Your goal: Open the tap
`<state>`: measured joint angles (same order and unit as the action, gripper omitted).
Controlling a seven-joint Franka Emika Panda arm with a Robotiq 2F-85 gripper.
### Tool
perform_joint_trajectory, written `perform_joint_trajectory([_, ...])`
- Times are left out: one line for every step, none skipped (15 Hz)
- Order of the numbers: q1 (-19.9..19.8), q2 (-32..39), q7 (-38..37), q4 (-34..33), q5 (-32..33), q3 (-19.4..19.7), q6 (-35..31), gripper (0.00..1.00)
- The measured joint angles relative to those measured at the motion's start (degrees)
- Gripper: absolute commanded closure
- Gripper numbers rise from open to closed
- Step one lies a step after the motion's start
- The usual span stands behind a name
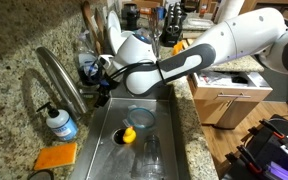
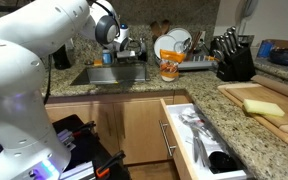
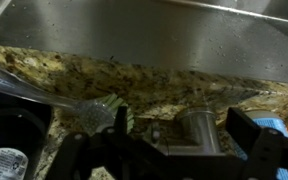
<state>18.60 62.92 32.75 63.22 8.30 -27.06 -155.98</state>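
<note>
The tap (image 1: 58, 78) is a tall brushed-steel gooseneck at the back edge of the sink (image 1: 112, 160). My gripper (image 1: 103, 86) sits low at the tap's base, just over the granite ledge. In the wrist view a short steel cylinder of the tap (image 3: 199, 128) stands between my two dark fingers, with a gap on each side. My gripper (image 3: 181, 120) is open around it and holds nothing. In an exterior view my gripper (image 2: 119, 50) is at the back of the sink, and the tap is mostly hidden behind it.
A clear pump bottle of blue soap (image 1: 61, 123) and an orange sponge (image 1: 56, 157) sit beside the tap. The sink holds a yellow item (image 1: 129, 133) and glassware (image 1: 150, 150). A dish rack (image 2: 206, 63), knife block (image 2: 232, 60) and open drawer (image 2: 199, 135) are nearby.
</note>
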Motion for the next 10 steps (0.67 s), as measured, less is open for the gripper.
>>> perform_joint_trajectory([0.03,0.0,0.0,-0.03,0.02,0.0,-0.01,0.01])
perform_joint_trajectory([0.11,0.0,0.0,-0.12,0.04,0.0,-0.05,0.04])
perform_joint_trajectory([0.22,-0.01,0.0,-0.29,0.05,0.0,-0.13,0.0])
perform_joint_trajectory([0.32,-0.01,0.0,-0.46,0.07,-0.01,-0.24,0.01])
perform_joint_trajectory([0.41,-0.01,0.0,-0.63,0.09,-0.01,-0.42,0.06])
perform_joint_trajectory([0.46,-0.01,0.0,-0.77,0.11,0.0,-0.66,0.25])
perform_joint_trajectory([0.49,-0.01,0.0,-0.86,0.13,0.0,-0.84,0.28])
perform_joint_trajectory([0.49,-0.01,0.01,-0.94,0.13,0.0,-0.91,0.36])
perform_joint_trajectory([0.49,-0.01,0.0,-0.98,0.13,0.0,-0.97,0.42])
perform_joint_trajectory([0.48,-0.01,-0.02,-0.99,0.12,0.0,-1.03,0.5])
